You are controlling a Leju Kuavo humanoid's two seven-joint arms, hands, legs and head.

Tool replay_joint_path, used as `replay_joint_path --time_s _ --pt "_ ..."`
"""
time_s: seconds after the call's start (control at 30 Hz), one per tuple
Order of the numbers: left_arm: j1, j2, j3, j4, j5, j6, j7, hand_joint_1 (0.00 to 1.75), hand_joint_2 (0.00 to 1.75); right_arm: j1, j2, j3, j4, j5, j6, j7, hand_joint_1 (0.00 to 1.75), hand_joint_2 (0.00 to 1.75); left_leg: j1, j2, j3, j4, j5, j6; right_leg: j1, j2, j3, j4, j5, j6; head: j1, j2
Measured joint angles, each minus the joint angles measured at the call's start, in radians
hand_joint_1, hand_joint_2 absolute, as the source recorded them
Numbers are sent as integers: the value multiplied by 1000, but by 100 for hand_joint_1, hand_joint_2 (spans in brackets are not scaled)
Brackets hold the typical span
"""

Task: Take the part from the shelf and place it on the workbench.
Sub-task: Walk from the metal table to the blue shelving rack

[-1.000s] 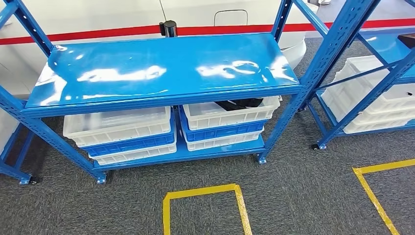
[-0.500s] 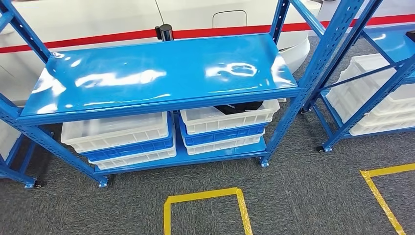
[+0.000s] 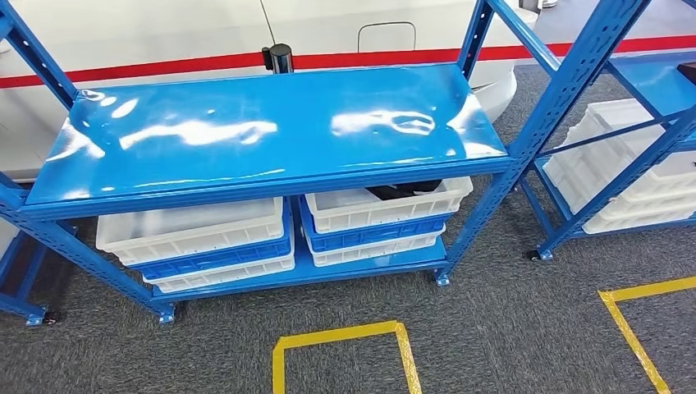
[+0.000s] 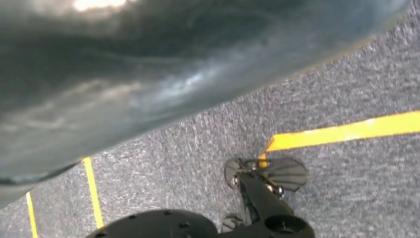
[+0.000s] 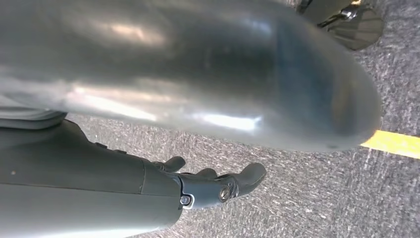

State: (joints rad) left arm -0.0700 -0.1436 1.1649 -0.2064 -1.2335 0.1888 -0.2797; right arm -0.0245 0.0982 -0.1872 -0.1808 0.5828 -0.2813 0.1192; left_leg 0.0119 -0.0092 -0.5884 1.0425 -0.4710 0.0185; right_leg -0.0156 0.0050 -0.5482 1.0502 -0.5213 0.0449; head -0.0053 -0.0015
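Observation:
A dark part (image 3: 402, 190) lies in the upper white bin (image 3: 386, 210) on the right side of the blue shelf's lower level, mostly hidden under the glossy top board (image 3: 271, 131). Beside my body hangs my right hand (image 5: 218, 186), above the grey carpet, its dark fingers loosely stretched out with nothing in them.
Stacked white and blue bins (image 3: 197, 234) fill the lower left of the shelf. A second blue rack (image 3: 574, 90) with white bins (image 3: 632, 168) stands to the right. Yellow tape outlines (image 3: 345, 335) mark the carpet in front. A black post (image 3: 280, 57) stands behind the shelf.
The whole head picture has shifted slightly: the camera has moved and the shelf sits a little lower and larger in frame. The things on the shelf have not moved.

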Motion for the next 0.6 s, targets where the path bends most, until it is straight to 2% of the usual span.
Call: replay_joint_path --time_s 0.07,0.13,0.17,0.2,0.23,0.27,0.3,0.33,0.4,0.47,0.5,0.53,0.6 --pt "-1 0 0 0 0 0 -1 0 0 0 -1 -1 0 0 -4 -6 0 0 2 1 4 -4 -1 9 0 -1 -57 103 -40 -3 3 0" --pt "-2 -1 0 0 0 0 -1 0 0 1 -1 -2 0 0 -10 -12 0 0 1 1 7 -4 -6 16 -1 -1 -135 227 -77 -6 4 0" --pt "-1 -1 0 0 0 0 -1 0 0 2 -1 -2 0 2 -15 -15 0 0 1 0 10 -4 -9 17 -1 -1 -159 254 -78 -2 4 0" --pt "-1 -2 0 0 0 0 -1 0 0 3 -2 -2 0 3 -20 -17 0 0 2 -1 14 -4 -13 17 -2 -1 -166 246 -62 6 5 0" --pt "-1 -2 0 0 1 0 -1 0 0 4 -2 -2 0 5 -25 -19 0 0 2 -3 20 -4 -18 14 -3 -2 -151 196 -31 15 5 0" --pt "0 -3 0 0 1 0 -1 0 0 4 -3 -2 0 7 -28 -21 0 0 3 -4 27 -4 -23 11 -4 -3 -123 123 6 24 5 0" --pt "-1 -3 0 0 1 0 -1 0 0 3 -3 -2 0 9 -29 -24 0 0 1 -6 32 -3 -29 5 -2 -4 -95 57 37 26 6 0" --pt "-1 -3 0 0 2 0 -1 0 0 2 -3 -2 0 11 -30 -28 0 0 -2 -7 37 -3 -34 -1 -1 -4 -72 10 59 23 6 0" --pt "-2 -3 0 0 5 0 -1 0 0 1 -2 -2 0 16 -32 -41 0 0 -6 -8 43 -7 -42 -11 4 -4 -57 -15 69 6 6 0" --pt "-2 -3 0 0 8 1 -1 0 0 1 -2 -2 0 20 -33 -53 0 0 -4 -6 50 -8 -47 -21 -1 -3 -50 -20 70 -9 5 0" --pt "-2 -3 1 0 8 1 -1 0 0 1 -2 -2 0 21 -33 -58 0 0 -2 -4 47 8 -57 -26 -4 -3 -45 -22 68 -17 4 0" --pt "-2 -3 1 0 9 1 -1 0 0 2 -3 -2 0 21 -32 -61 0 0 -1 -1 33 43 -75 -30 -8 -3 -38 -25 66 -24 2 0" --pt "-2 -3 1 0 9 1 -1 0 0 1 -2 -2 0 21 -28 -66 0 0 0 2 -30 168 -130 -35 -6 -4 -27 -26 58 -37 0 0"
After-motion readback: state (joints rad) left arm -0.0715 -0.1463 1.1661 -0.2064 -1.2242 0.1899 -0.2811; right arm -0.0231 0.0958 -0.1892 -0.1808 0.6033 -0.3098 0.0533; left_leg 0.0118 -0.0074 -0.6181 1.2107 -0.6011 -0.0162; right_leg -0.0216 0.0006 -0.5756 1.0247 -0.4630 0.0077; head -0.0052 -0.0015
